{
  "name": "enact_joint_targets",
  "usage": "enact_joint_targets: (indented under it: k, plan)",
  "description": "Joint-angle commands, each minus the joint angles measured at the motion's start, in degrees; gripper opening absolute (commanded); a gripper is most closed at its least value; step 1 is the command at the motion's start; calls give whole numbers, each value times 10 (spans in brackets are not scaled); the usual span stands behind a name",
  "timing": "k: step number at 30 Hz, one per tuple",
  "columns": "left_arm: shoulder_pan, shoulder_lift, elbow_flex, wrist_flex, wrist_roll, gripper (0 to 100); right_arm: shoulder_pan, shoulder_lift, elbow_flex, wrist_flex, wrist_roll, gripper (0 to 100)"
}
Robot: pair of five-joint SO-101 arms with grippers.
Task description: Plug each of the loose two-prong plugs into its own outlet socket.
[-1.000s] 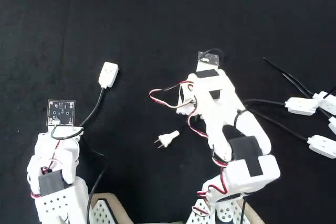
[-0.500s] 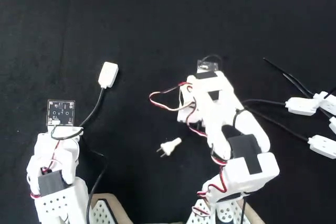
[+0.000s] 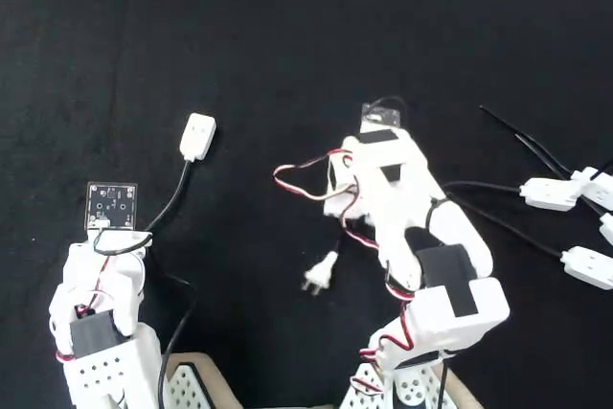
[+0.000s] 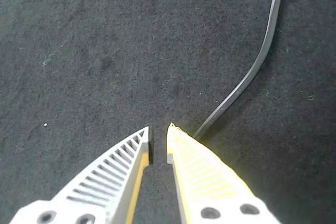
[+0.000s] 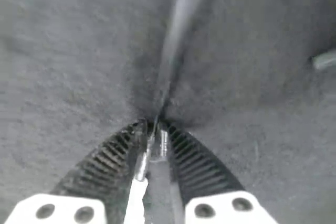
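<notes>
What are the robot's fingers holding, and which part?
The right gripper seems to pinch the thin cord of the two-prong plug, not the plug's body. The left gripper holds nothing.

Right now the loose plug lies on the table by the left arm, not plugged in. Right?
Not quite. The loose plug lies by the right arm, not by the left arm; the high view shows it. The rest holds: it lies on the table, not plugged in.

We find the black tabletop (image 3: 239,35) evenly lit from above, without glare. The white arms (image 3: 402,189) read bright. Soft shadow lies at the right gripper (image 5: 152,129).
</notes>
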Motion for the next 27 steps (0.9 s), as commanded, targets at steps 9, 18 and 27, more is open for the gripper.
enact_joint_targets:
  k: [9, 18, 27]
  plan:
    - [2, -3, 7, -7, -4, 73, -4, 0, -85, -78, -1, 11]
    - [0, -3, 7, -9, -4, 73, 0, -1, -89, -181, 27, 39]
    - [0, -3, 7, -9, -4, 73, 15, -35, -119, -17, 88, 266]
